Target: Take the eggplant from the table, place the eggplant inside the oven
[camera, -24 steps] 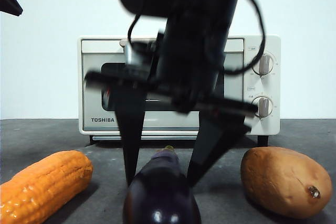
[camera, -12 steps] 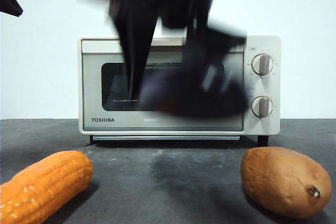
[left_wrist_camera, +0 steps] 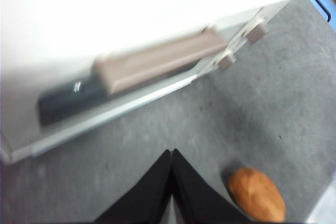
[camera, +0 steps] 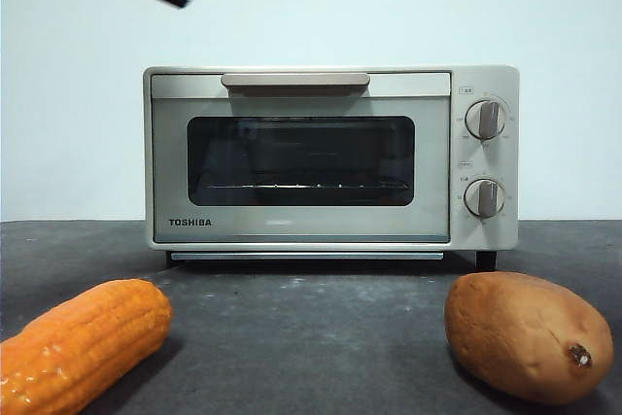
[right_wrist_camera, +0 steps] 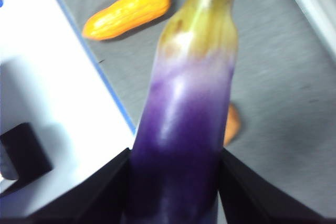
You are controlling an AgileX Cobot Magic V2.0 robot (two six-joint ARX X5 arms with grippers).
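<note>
— Orange first, far left on the surface (camera: 311, 337): the corn cob (camera: 78, 342). What comes after it?

— Then the oven (camera: 330, 157) in the middle, door closed, rack visible behind the glass, and the sweet potato (camera: 530, 335) on the right. No eggplant down there.

— So where is it?

— Up in the air. The right wrist view shows the eggplant (right_wrist_camera: 184, 124) clenched between the jaws of the right tool (right_wrist_camera: 176, 182), stem end pointing away, well above the surface.

— And the left tool (left_wrist_camera: 171, 182)?

— Pinched closed on nothing, hovering above the front of the oven, near the handle (left_wrist_camera: 157, 61).

— Which matters, I'd judge: the door has to come down before anything goes in.

— Agreed. Hook the handle squarely, pull the door fully open, and keep the eggplant high and off to the side meanwhile. Then bring it in level with the rack, long axis first, and release only once it rests on the wires.
</note>
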